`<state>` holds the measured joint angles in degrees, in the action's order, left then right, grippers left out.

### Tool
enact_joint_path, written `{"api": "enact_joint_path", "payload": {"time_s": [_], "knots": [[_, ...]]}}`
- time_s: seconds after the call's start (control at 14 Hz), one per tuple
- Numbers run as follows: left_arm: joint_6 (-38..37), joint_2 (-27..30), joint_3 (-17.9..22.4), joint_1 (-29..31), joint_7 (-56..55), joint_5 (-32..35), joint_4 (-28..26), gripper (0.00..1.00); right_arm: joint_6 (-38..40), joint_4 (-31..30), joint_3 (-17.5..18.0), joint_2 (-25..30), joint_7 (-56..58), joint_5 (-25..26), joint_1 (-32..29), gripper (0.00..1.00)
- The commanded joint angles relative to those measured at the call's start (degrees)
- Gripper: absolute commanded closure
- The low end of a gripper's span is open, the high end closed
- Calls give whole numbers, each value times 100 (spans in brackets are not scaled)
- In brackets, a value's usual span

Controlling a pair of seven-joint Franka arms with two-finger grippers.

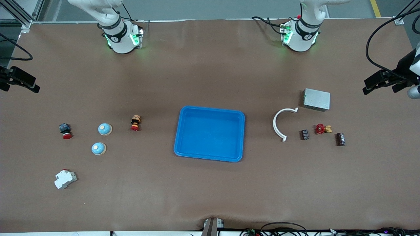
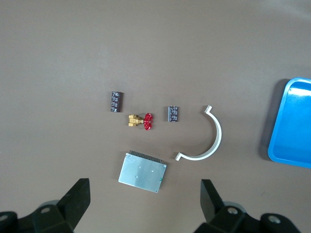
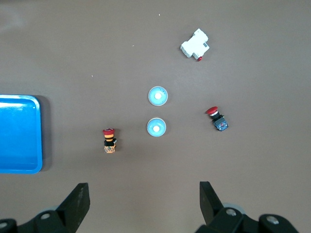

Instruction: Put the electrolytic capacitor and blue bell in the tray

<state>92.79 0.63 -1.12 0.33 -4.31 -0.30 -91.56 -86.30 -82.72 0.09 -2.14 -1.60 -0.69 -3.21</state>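
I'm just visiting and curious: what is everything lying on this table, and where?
tray: 1, bright blue, mid-table, nothing in it.
bells: 2, light blue, toward the right arm's end.
push buttons: 2, red-capped, flanking the bells.
breaker: 1, white, nearer the front camera than the bells.
capacitors: 2, dark, toward the left arm's end.
valve: 1, red and brass, between the capacitors.
curved clip: 1, white, beside the tray.
metal box: 1, grey.
left gripper: open, waiting.
right gripper: open, waiting.

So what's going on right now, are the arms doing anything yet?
Left gripper and right gripper open, waiting high over the table. Tray empty. Two blue bells and two capacitors untouched on the table. Nothing blocking.
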Motion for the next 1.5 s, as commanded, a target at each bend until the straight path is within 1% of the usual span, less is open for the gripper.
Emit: {"api": "enact_joint_path", "payload": {"time_s": [0.0, 0.29, 0.57, 0.79, 0.93, 1.07, 1.21, 1.29, 1.43], "knots": [[11, -46, 7, 29, 70, -120, 129, 0, 61, 54, 0, -14, 11, 34, -4, 0], [11, -98, 7, 29, 79, -111, 260, 0, 61, 45, 0, -14, 19, 34, -13, 0], [11, -414, 94, 125, 97, -164, 550, 0, 61, 37, 0, -23, 20, 34, -21, 0], [20, -459, 103, 143, 79, -146, 577, 0, -27, -138, 0, -85, -42, 25, -4, 0], [195, -651, 121, 309, 70, -138, 691, 0, -385, -515, 0, -286, 28, 25, -30, 0], [248, -809, 138, 336, 53, -181, 727, 0, -956, -902, 0, -593, 28, 25, -22, 0], [537, -1012, 147, 406, -61, -181, 692, 0, -1545, -1228, 0, -866, 20, 25, -21, 0], [591, -1169, 147, 502, -62, -199, 692, 0, -1782, -1273, 0, -1050, 19, 25, -21, 0], [591, -1451, 156, 486, -62, -129, 692, 0, -2204, -1247, 0, -1489, 46, 16, -48, 0]]}}
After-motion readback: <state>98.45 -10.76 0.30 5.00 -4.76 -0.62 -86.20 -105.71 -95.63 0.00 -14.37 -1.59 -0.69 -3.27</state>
